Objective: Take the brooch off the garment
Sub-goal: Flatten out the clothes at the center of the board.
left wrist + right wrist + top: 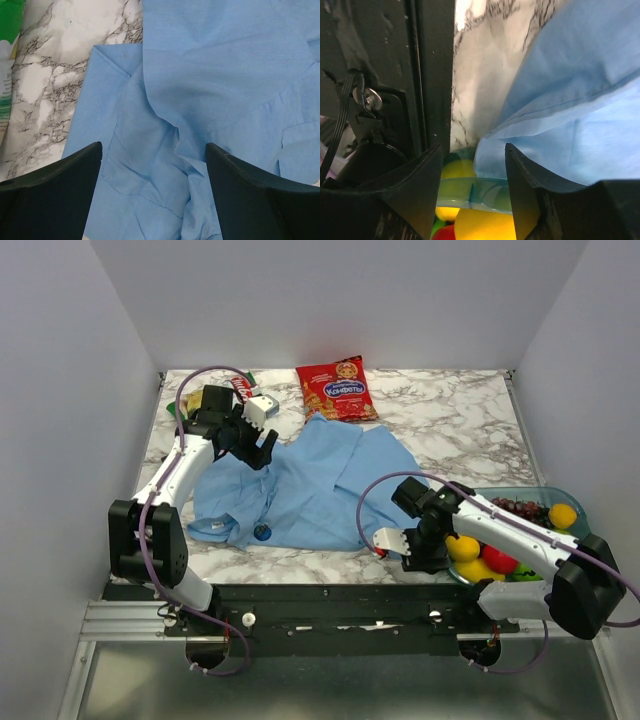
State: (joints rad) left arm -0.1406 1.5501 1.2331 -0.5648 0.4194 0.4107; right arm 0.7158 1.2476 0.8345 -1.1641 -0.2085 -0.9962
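Observation:
A light blue shirt (320, 485) lies crumpled in the middle of the marble table. The brooch (262, 532), a tiny round dark blue pin, sits on the shirt near its front left hem. My left gripper (256, 445) is open and empty over the shirt's far left part; its wrist view shows only blue cloth (200, 90) between the fingers (60, 185), and the brooch is out of that view. My right gripper (428, 552) is open and empty at the shirt's front right corner, by the fruit bowl. The shirt's edge (570, 120) shows beside its fingers (410, 190).
A glass bowl (540, 495) with lemons, a red fruit and grapes stands at the right; its rim (465, 192) lies just under my right gripper. A red snack bag (337, 390) lies at the back. A green packet (7, 50) lies at the far left. The black front rail (432, 75) is close.

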